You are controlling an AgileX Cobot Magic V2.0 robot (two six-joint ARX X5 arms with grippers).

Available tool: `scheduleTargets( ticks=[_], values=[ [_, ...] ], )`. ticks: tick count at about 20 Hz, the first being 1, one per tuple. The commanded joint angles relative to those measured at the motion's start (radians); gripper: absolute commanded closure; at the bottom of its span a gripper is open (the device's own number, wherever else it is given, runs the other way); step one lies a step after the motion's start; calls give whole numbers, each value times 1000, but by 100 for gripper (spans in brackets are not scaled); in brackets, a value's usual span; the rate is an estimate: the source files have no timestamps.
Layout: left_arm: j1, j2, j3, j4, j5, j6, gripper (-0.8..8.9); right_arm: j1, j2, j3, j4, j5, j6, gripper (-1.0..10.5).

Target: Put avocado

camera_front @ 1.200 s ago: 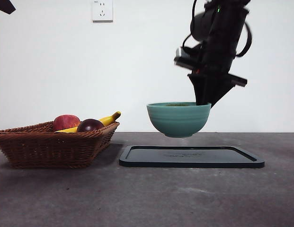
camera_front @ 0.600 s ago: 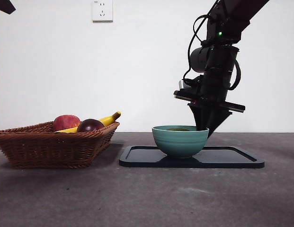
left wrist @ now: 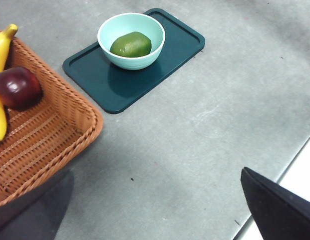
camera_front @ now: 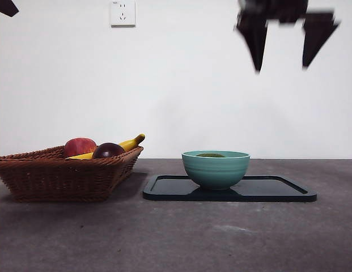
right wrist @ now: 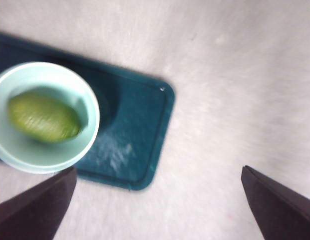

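Avocado (camera_front: pixel 210 154) lies inside bowl (camera_front: pixel 215 169), bowl on tray (camera_front: pixel 278 190). Right gripper (camera_front: pixel 280 63) high above bowl, well clear of avocado, jaws spread wide, holding nothing. Left gripper (left wrist: pixel 155 210) well away from bowl, jaws wide apart, empty.

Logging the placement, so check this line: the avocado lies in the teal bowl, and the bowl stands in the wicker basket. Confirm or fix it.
One part is wrong. The avocado does lie in the teal bowl, but the bowl stands on the dark tray, beside the wicker basket, not in it. The left wrist view shows this.
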Motion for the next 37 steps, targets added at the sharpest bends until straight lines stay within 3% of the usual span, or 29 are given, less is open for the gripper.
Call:
scheduleTargets(
  ticks=[1, 5, 10, 16, 22, 23, 24, 25, 37],
  values=[
    [-6, 5, 13, 10, -2, 8, 251, 35, -151, -90, 5, 30, 7, 274],
    [-6, 5, 13, 10, -2, 9, 251, 108, -542, -438, 167, 29, 10, 274],
    [-6, 5, 13, 10, -2, 8, 251, 231, -975, -838, 308, 29, 69, 274],
    [-6, 5, 13, 10, -2, 8, 251, 286, -1294, -1107, 337, 33, 105, 274],
    [-6, 5, 13, 9, -2, 8, 263, 286, -1373, -1116, 339, 33, 105, 274],
    [-6, 5, 13, 9, -2, 8, 398, 286, -1373, -1116, 335, 32, 105, 372],
    [-6, 5, 13, 6, -2, 3, 690, 286, -1372, -1116, 333, 29, 105, 634],
    [-6, 5, 13, 6, -2, -5, 775, 286, -1372, -1116, 332, 28, 106, 910],
    [29, 4, 13, 11, 2, -6, 785, 286, -1373, -1116, 364, 30, 105, 919]
  ],
)
